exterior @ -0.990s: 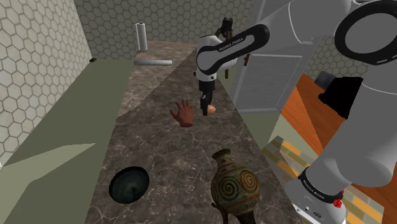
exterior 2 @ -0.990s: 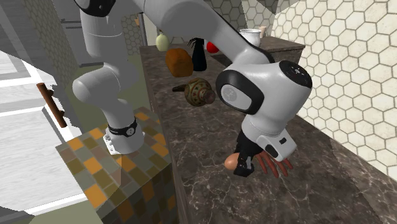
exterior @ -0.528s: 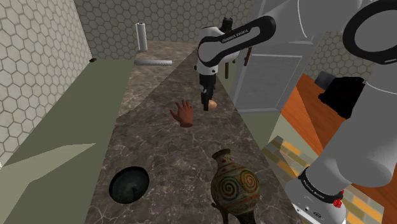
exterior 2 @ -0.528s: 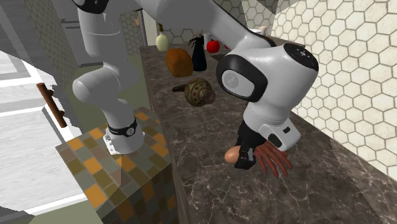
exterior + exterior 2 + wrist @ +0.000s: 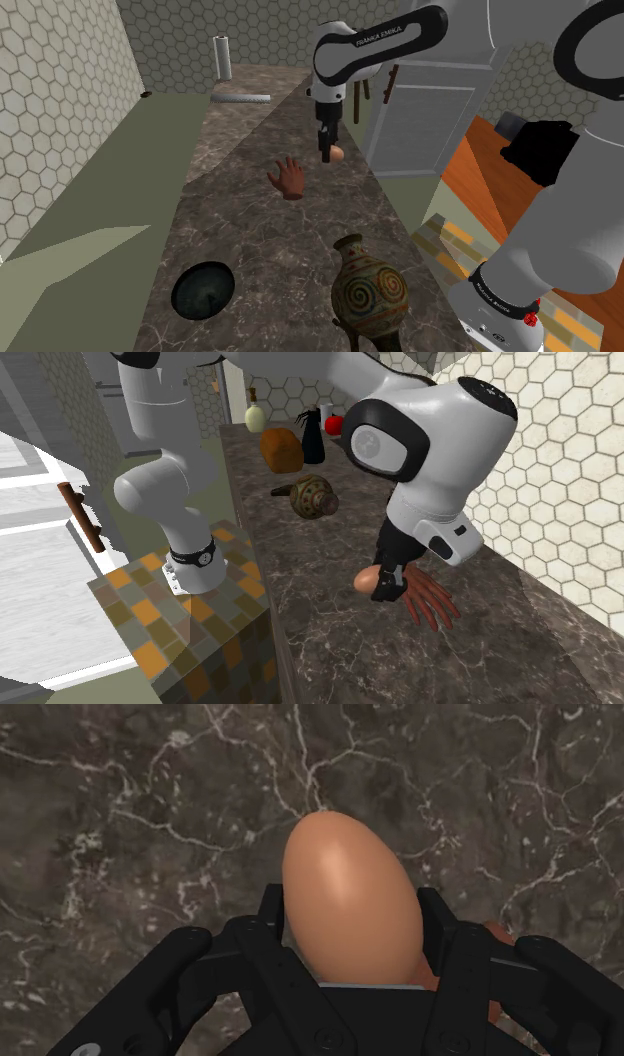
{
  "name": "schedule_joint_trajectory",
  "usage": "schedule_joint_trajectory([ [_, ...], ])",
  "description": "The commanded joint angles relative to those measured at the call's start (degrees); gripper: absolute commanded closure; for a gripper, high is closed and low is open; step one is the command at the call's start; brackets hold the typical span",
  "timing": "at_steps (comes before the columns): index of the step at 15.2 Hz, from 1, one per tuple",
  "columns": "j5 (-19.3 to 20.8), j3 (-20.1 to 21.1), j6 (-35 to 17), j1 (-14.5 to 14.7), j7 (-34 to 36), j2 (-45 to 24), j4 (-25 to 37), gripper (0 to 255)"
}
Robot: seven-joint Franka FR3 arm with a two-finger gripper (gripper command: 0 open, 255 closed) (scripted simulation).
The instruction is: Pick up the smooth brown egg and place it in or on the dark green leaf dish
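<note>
- The dark green dish (image 5: 203, 290) lies well away from the hand, down the tabletop (image 5: 250, 235) toward the stand. Its leaf outline and depth are hard to make out.
- A brown palm-shaped ornament (image 5: 288, 180) rests on the tabletop just beside and below the hand, on the dish's side.
- The hand (image 5: 325, 152) is clamped on the brown egg (image 5: 338, 153), which hangs apparently clear of the tabletop.
- The egg looks light, rigid, smooth and probably slippery and fragile, so a gentle squeeze across its widest girth suits it.
- The fingers (image 5: 455, 944) grip the egg from both sides, with the pads against it in view.
</note>
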State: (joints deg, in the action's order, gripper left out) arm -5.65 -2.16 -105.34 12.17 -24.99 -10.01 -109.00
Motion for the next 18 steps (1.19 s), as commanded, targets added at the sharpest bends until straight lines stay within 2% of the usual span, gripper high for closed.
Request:
schedule_joint_trajectory([
  [1,0.0,0.0,1.4,0.0,0.2,0.4,1.0,255],
  [9,0.2,0.0,6.4,0.0,0.6,1.9,4.5,255],
  [18,-1.8,5.3,4.6,6.5,11.7,2.3,3.5,255],
])
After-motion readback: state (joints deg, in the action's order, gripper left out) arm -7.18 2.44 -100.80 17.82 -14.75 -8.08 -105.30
